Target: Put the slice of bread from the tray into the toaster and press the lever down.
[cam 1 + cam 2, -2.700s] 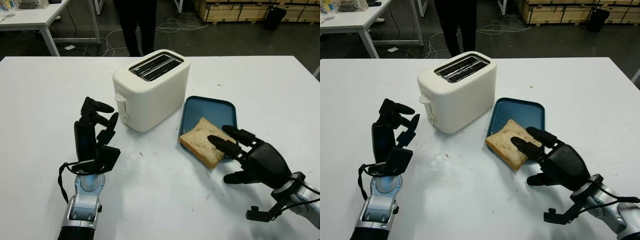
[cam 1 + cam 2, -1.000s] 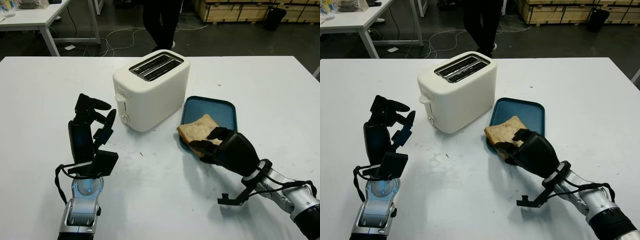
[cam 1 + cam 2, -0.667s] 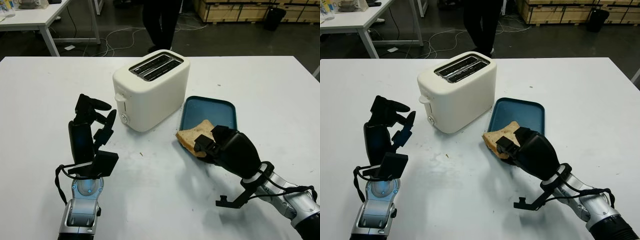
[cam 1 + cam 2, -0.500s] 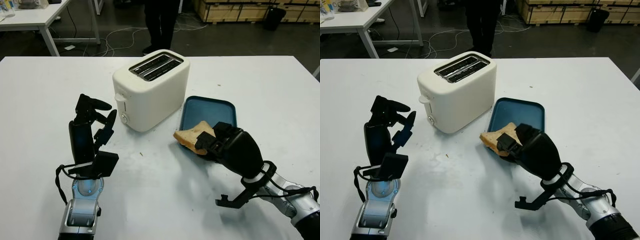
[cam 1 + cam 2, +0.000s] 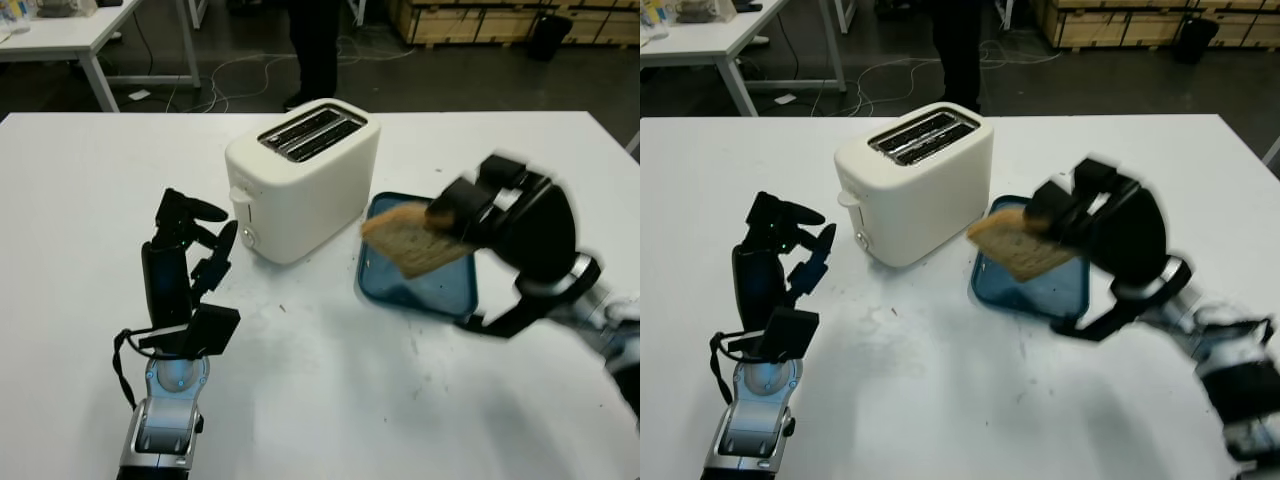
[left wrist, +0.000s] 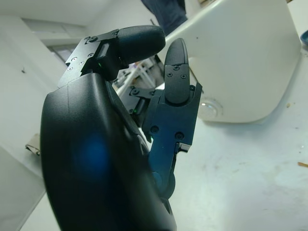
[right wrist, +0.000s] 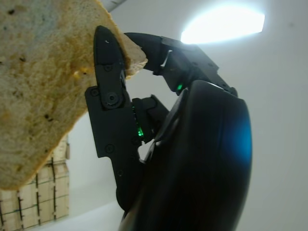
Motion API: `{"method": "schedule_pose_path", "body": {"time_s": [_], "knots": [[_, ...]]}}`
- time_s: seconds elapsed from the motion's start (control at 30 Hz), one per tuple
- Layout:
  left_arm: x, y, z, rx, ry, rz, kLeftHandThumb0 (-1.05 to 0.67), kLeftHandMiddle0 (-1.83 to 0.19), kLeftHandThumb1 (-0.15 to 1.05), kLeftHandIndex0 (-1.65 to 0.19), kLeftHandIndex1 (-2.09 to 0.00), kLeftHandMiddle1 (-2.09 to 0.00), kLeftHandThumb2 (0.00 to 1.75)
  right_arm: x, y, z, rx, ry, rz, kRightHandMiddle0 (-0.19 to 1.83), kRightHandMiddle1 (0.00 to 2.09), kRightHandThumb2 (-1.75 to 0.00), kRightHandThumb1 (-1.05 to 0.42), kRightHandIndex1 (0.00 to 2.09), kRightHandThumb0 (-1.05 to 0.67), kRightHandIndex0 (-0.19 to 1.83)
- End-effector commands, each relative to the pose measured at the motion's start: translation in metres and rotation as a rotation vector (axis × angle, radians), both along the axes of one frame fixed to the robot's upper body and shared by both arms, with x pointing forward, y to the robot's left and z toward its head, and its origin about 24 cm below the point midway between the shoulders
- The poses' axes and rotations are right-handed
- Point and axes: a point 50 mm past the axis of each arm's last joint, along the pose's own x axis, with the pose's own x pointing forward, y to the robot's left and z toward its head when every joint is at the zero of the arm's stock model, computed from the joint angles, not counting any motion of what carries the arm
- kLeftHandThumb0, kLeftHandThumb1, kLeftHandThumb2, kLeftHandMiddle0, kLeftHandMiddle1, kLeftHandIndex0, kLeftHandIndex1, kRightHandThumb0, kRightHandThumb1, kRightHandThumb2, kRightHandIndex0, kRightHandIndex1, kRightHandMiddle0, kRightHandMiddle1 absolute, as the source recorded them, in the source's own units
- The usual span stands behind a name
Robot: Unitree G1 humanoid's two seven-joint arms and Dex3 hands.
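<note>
On the table: I log a white toaster (image 5: 300, 180) with two top slots, a blue tray (image 5: 425, 285) beside it
Bread: slice of bread (image 5: 415, 240) lifted clear above the tray, just beside the toaster's right wall
Right hand: right hand (image 5: 500, 225) raised over the tray, fingers pinching the slice at one edge
Right wrist view: I see a finger (image 7: 113, 101) pressed flat on the crumb face, another hooked over the crust
Left hand: left hand (image 5: 185, 260) upright near the toaster's lever (image 5: 238, 196) end, holding nothing, fingers part-curled
Left wrist view: shows the toaster's round knob (image 6: 209, 103)
Beyond the table: a person's legs (image 5: 315, 45)
</note>
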Motion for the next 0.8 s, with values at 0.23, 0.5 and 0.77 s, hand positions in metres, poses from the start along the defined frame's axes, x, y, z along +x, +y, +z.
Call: {"method": "schedule_pose_path", "body": {"time_s": [0.23,0.5,0.77], "knots": [[-0.001,-0.001,-0.002,0.008,0.004,-0.003,-0.38,-0.67,0.92,-0.31,-1.70,-1.75,0.24,0.067,0.000,0.071,0.154,0.549,0.037,0.71,1.51,-0.11,-0.92,1.72,-0.17,0.80],[0.000,-0.003,-0.001,0.007,0.002,-0.012,-0.38,-0.68,0.92,-0.31,-1.70,-1.75,0.25,0.089,0.025,0.122,0.089,0.640,0.050,0.82,1.48,-0.17,-0.92,1.68,-0.27,0.92],[0.002,-0.005,0.001,0.009,0.001,-0.022,-0.37,-0.68,0.92,-0.30,-1.70,-1.75,0.25,0.092,0.061,0.163,-0.125,0.459,-0.051,0.85,1.74,-0.31,-0.92,1.74,-0.50,1.10]]}}
